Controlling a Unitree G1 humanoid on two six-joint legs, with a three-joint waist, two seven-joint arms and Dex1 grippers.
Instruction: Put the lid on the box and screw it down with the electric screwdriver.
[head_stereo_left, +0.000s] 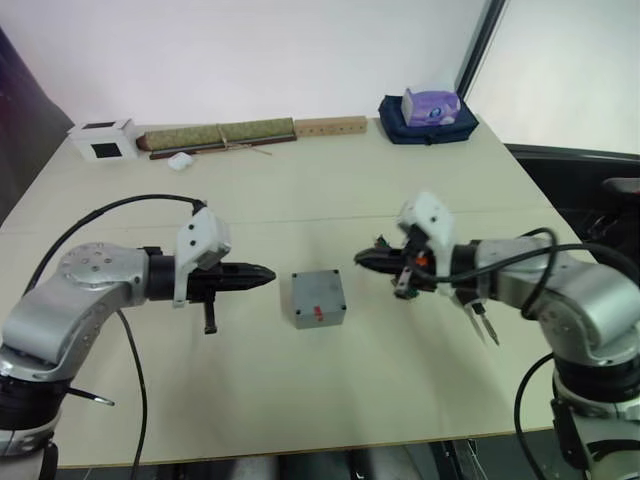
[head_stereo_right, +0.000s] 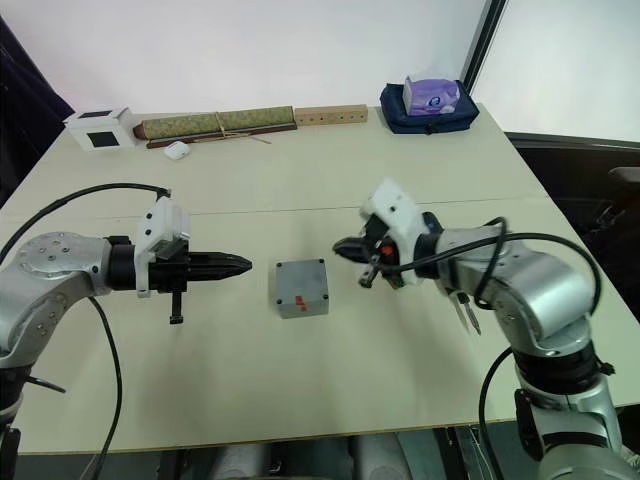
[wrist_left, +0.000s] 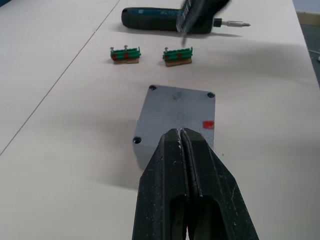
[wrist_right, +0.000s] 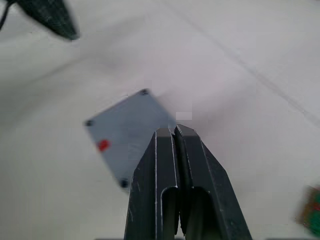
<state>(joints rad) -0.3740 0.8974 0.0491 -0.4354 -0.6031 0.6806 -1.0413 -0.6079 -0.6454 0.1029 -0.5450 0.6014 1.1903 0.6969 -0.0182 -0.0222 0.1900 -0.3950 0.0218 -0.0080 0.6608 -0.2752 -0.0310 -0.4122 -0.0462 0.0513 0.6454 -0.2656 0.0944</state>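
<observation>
On the beige tabletop, between the two arms: small grey cast-metal box, closed over by flat grey metal lid with small red mark and dark screw holes at its corners; seated squarely, flush with the box walls. To the box's left, level with it: left gripper on its silver-and-black arm, black fingers pressed together to a point, holding nothing, tip aimed at the box and apart from it. To the box's right: right gripper, fingers likewise pressed together and empty, aimed back toward the box, just short of it. Beyond the box in the left wrist view: two small green circuit-board pieces side by side, and past them, lying flat, black thick pen-shaped electric screwdriver with thin metal bit, well apart from both grippers. Along the far table edge: white box with black square, long greenish rolled mat, pale wooden block, dark blue pouch with purple tissue pack on top; near the mat, small white object.
</observation>
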